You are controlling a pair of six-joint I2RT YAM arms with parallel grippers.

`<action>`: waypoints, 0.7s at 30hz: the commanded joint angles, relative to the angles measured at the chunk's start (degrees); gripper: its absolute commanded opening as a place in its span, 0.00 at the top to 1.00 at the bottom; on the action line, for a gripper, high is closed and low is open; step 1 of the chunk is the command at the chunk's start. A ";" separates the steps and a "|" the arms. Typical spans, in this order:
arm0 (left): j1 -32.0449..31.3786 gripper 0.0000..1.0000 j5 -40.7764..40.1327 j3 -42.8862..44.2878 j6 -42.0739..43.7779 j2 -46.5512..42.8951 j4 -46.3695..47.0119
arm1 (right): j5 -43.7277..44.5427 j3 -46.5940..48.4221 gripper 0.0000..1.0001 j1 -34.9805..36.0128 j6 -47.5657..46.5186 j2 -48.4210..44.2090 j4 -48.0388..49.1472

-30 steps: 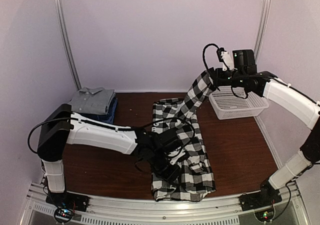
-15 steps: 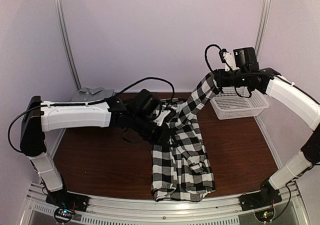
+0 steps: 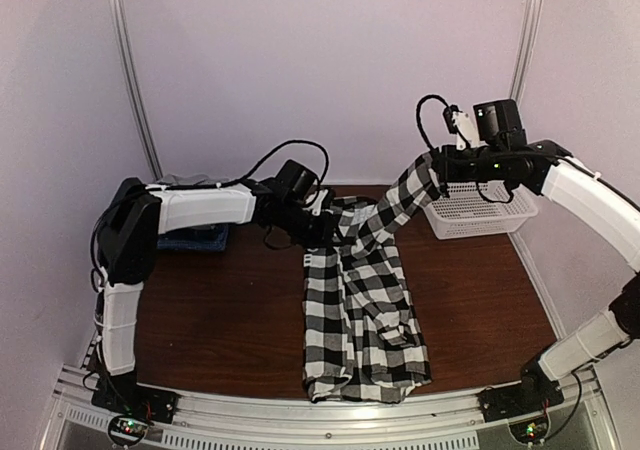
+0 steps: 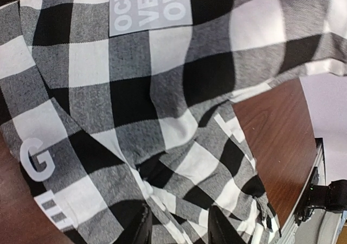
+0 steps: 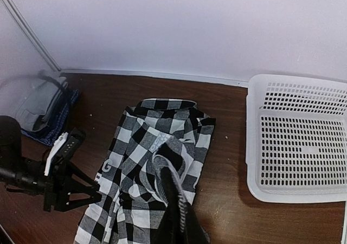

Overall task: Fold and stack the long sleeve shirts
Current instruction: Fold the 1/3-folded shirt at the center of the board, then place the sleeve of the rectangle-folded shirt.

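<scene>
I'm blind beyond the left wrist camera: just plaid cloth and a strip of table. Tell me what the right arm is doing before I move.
Observer: The right gripper is shut on one sleeve of the plaid shirt and holds it up off the table. The shirt's body lies on the wood.
Operator: Give me what's on the table's right side.
Observer: A white mesh basket stands at the far right, beside the raised sleeve.
Operator: Now tell me where the folded shirts sit.
Observer: At the far left, a folded grey shirt lies on top of a dark blue one.
</scene>
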 commanded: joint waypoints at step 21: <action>2.35 0.66 4.10 12.12 -4.07 20.73 7.75 | -7.89 1.09 0.92 9.04 6.17 -6.41 -1.08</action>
